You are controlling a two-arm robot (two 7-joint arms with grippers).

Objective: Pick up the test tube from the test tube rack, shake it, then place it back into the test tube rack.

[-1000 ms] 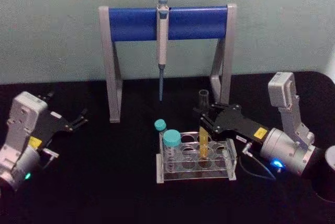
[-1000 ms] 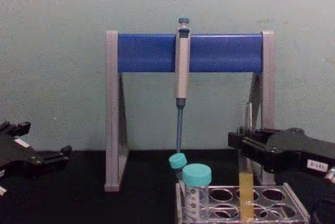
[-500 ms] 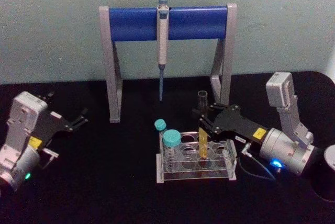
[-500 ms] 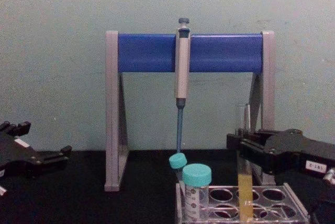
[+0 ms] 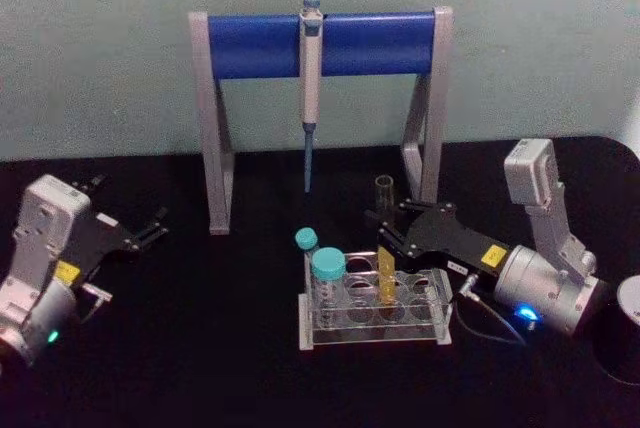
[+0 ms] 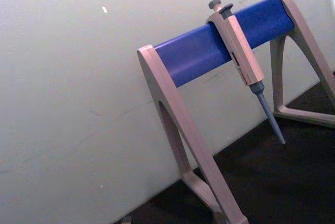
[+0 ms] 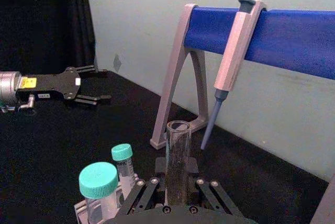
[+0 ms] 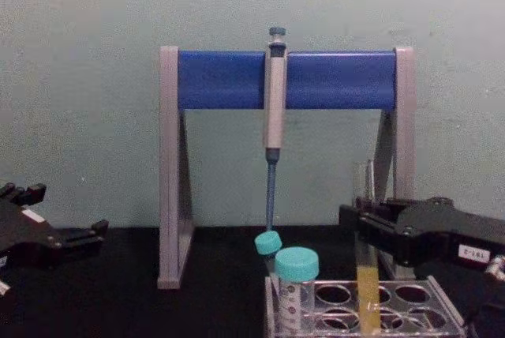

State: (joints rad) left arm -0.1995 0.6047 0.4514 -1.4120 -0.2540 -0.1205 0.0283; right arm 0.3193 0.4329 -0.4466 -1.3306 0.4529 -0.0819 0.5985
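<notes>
Chest view shows the right gripper (image 8: 364, 226) pinching the test tube (image 8: 366, 275), which stands upright in the test tube rack (image 8: 410, 314). Left gripper (image 5: 152, 227) rests well apart, fingers spread.

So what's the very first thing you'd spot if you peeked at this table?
Probably the big stand with its bright blue bar at the back, with a grey pipette hanging from its middle. Next, the right end effector closed around a tall test tube with yellow liquid, standing in the clear rack beside two teal-capped tubes. The left end effector waits open, far left.
</notes>
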